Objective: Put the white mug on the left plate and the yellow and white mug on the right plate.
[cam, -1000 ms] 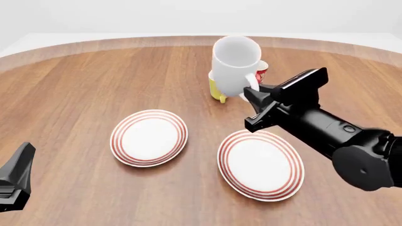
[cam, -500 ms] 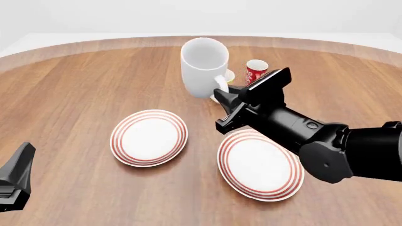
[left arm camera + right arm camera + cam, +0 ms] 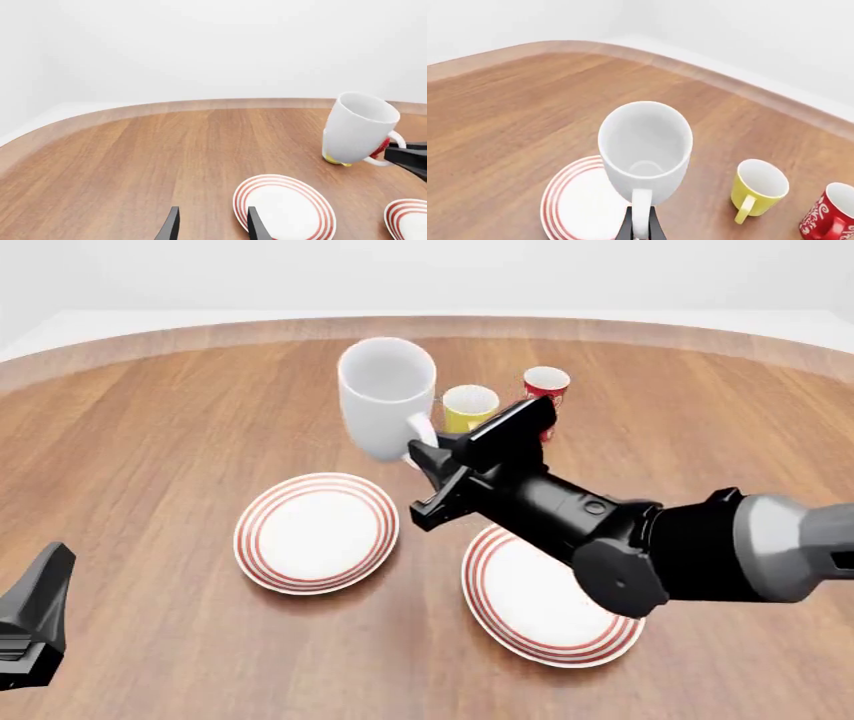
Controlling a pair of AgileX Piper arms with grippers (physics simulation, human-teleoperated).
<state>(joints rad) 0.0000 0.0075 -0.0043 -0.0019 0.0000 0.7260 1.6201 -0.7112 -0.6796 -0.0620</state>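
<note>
The right gripper (image 3: 424, 455), fingers pinching the handle, is carrying the large plain white ceramic mug (image 3: 386, 397) leftward above the counter toward the red-ringed left plate (image 3: 316, 532) (left fingers (image 3: 255, 226) parted, idle).

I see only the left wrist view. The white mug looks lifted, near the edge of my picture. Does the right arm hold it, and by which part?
Observer: Yes. The right wrist view shows the right gripper shut on the handle of the white mug.
Operator: Behind it I see only a bit of yellow. Is that the yellow mug, and is it standing?
Observer: Yes. The yellow mug stands upright on the table, beside a red cup.
Operator: Is anything inside the white mug?
Observer: No. The right wrist view looks into it, and it is empty.
</note>
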